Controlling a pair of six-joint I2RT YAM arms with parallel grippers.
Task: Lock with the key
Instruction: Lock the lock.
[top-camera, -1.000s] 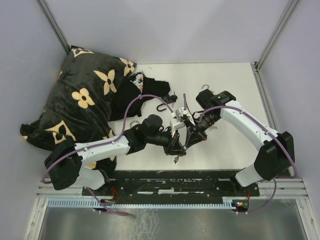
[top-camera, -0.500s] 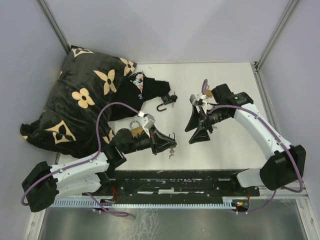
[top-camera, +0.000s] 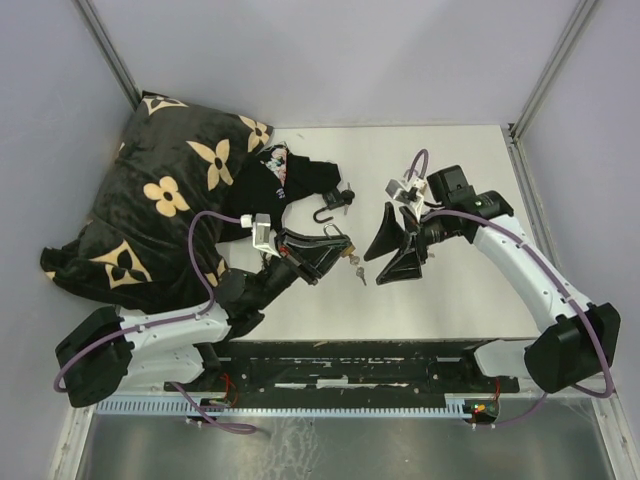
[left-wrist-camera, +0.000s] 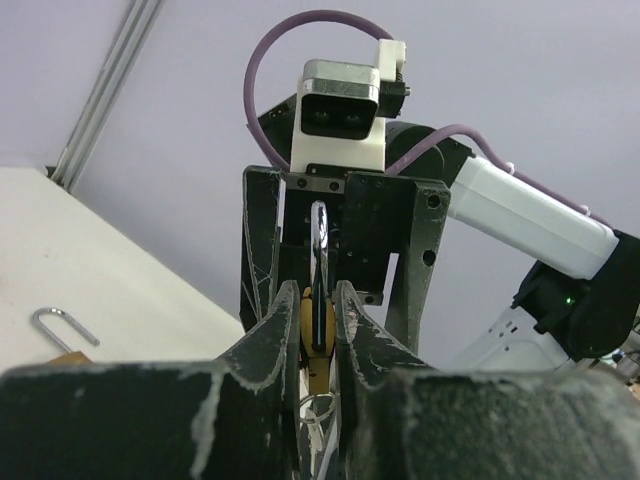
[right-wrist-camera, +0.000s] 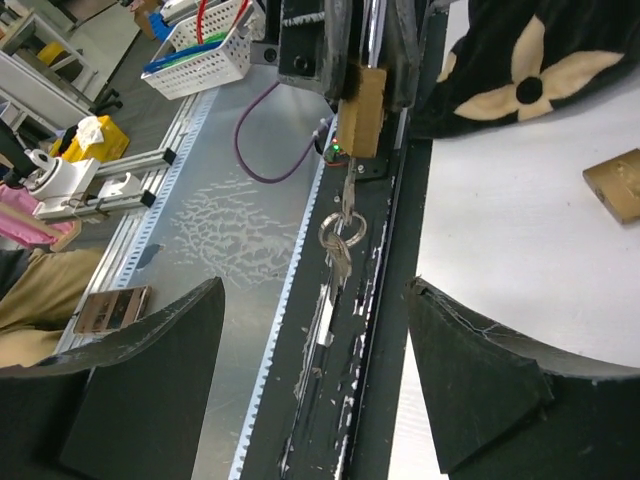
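Observation:
A brass padlock is clamped between the fingers of my left gripper, which is shut on it and holds it above the table. Edge-on in the left wrist view, the padlock sits between the closed jaws of that gripper. A key sticks in the padlock's underside, and a ring of spare keys dangles from it; these keys also show from above. My right gripper faces the padlock from the right, open and apart from it. Nothing lies between its jaws.
A black pillow with tan flowers fills the back left, with dark cloth beside it. A loose dark padlock lies on the table behind the grippers. A second brass padlock lies on the table too.
My right gripper has opened and let go of the key. The left arm swung the padlock away and then back up toward the right gripper.

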